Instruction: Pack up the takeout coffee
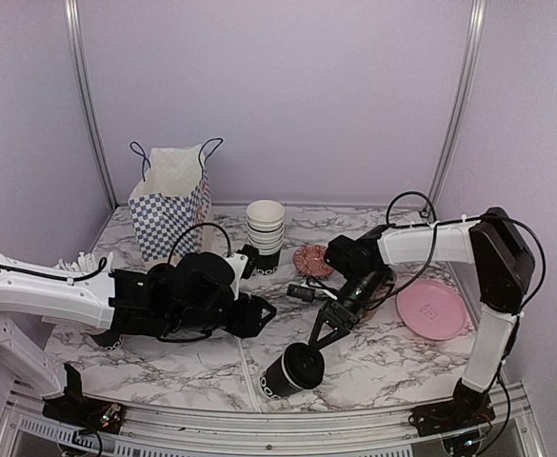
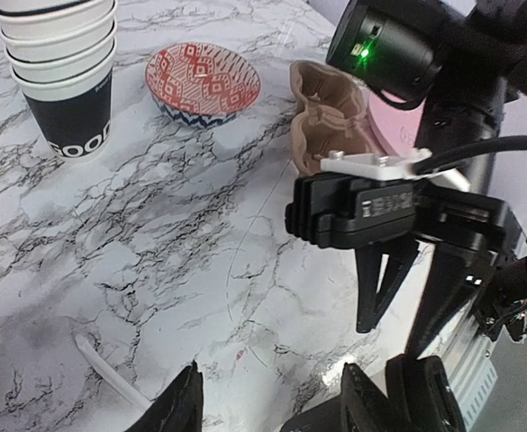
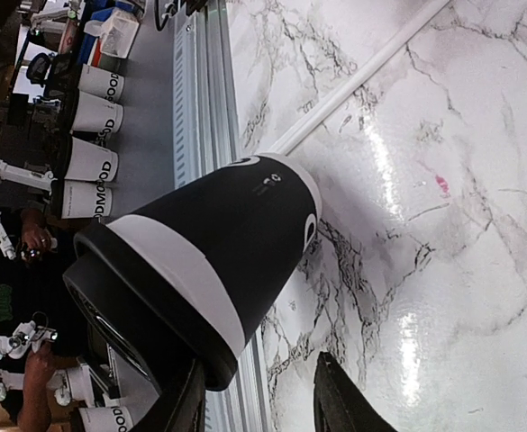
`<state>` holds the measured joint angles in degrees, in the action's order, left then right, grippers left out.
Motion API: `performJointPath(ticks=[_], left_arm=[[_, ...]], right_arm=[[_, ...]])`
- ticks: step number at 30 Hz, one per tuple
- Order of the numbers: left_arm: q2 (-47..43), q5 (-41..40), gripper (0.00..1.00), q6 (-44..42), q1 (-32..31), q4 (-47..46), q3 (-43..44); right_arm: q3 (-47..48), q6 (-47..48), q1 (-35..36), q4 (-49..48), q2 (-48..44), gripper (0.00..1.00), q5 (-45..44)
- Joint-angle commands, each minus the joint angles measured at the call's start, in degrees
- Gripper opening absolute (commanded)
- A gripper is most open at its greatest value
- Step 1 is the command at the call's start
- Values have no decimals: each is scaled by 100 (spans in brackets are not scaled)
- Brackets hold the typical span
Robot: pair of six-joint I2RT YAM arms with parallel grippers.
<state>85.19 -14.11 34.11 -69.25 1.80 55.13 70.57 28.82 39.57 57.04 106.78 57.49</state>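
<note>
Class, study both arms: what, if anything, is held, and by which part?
Nothing is held: right gripper open beside the takeout coffee, by its lid; left gripper empty.

- Pale lilac walls (image 1: 278, 95) close in the back and both sides, plain and bare.
- A metal post (image 1: 86, 105) stands in each back corner.
- The table (image 1: 183, 357) is white marble-patterned with grey veins, gloss-bright under overhead light.
- A thin white straw lies on its top.
- A metal rail (image 1: 259, 419) runs along the near edge.
- Beyond it, the right wrist view shows a grey bench (image 3: 150, 135) with white cups (image 3: 92, 164).
</note>
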Motion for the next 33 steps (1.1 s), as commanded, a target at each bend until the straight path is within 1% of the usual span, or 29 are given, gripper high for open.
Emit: performJointPath(ticks=[1, 5, 7, 9, 12, 14, 16, 19, 20, 21, 22, 26, 28, 31, 33], left_arm=[[-609, -6, 54, -463, -234, -40, -283], [-791, 84, 63, -1461, -766, -123, -461], [-850, 96, 70, -1938, -1081, -497, -718], [-820, 80, 74, -2239, -1320, -805, -1028], [-556, 42, 77, -2400, -1600, -1160, -1101], [-249, 74, 79, -2495, -1766, -1340, -960], [149, 40, 80, -2677, -1908, -1339, -668], [712, -83, 81, -2672, -1990, -1314, -235], [910, -251, 92, -2629, -2003, -1243, -52], [1079, -312, 96, -2620, -2013, -1248, 78], [1198, -404, 98, -2638, -2032, -1327, 140], [1696, -1185, 99, -2928, -2079, -1411, 417], [1870, -1372, 99, -3096, -2036, -1388, 552], [2120, -1273, 98, -3133, -1923, -1080, 793], [2211, -1149, 96, -3124, -1857, -1003, 795]], right_arm=[[109, 109, -29, -16, -31, 39, -15], [192, 86, -88, -26, 109, 38, -40], [214, 84, -99, -26, 151, 38, -41], [212, 89, -101, -26, 174, 38, -52], [185, 87, -107, -41, 185, 38, -97], [173, 79, -122, -59, 181, 38, -126], [181, 67, -148, -69, 172, 38, -154], [197, 34, -206, -93, 165, 38, -213], [195, 26, -243, -96, 162, 38, -219], [210, 26, -293, -96, 148, 38, -221], [210, 27, -338, -96, 123, 38, -229], [247, 12, -614, -96, -77, 38, -254], [241, 10, -736, -96, -184, 38, -275], [173, 1, -872, -111, -380, 38, -338], [129, -16, -993, -126, -549, 39, -369]])
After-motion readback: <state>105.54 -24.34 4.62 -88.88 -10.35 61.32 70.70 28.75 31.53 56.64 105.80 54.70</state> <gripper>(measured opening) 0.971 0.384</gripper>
